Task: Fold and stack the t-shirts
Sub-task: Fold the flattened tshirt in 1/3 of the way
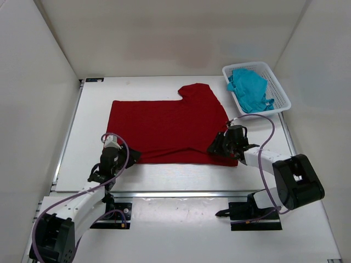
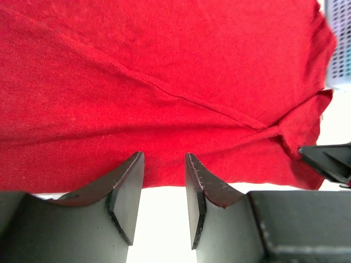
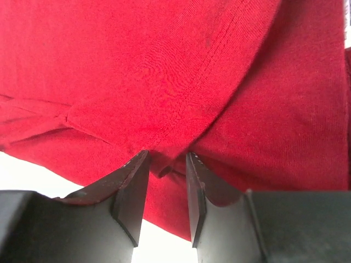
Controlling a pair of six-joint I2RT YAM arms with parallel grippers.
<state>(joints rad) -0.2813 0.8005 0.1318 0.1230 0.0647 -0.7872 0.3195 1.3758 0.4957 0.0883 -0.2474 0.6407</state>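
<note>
The red shirt (image 1: pixel 164 129) lies spread flat across the middle of the table (image 1: pixel 164 178), and you can see one sleeve sticking out at its far right corner, toward the basket (image 1: pixel 278 87). Its near edge runs straight across in front of both arms. Your left gripper (image 2: pixel 164 164) sits at the near left corner of the red shirt. In its wrist view the hem lies in the gap between the two fingers (image 2: pixel 127 186), which stand partly closed with a clear space between them. The cloth there looks flat and unbunched, so you cannot tell whether the left jaws are actually pinching it or only straddling the edge. Your right gripper (image 3: pixel 167 161) is at the near right corner of the same shirt, low over the cloth. In its wrist view, a small rolled fold of red fabric lies between the two narrowly spaced fingers, with creases running away from that spot, but the right hand is not yet clamped on the red shirt. A seam line with stitching crosses the cloth just beyond the right fingertips. The teal shirt (image 1: pixel 249 87) sits crumpled inside the white mesh basket at the far right of the table, well apart from both arms and just beside the red shirt's sleeve.
</note>
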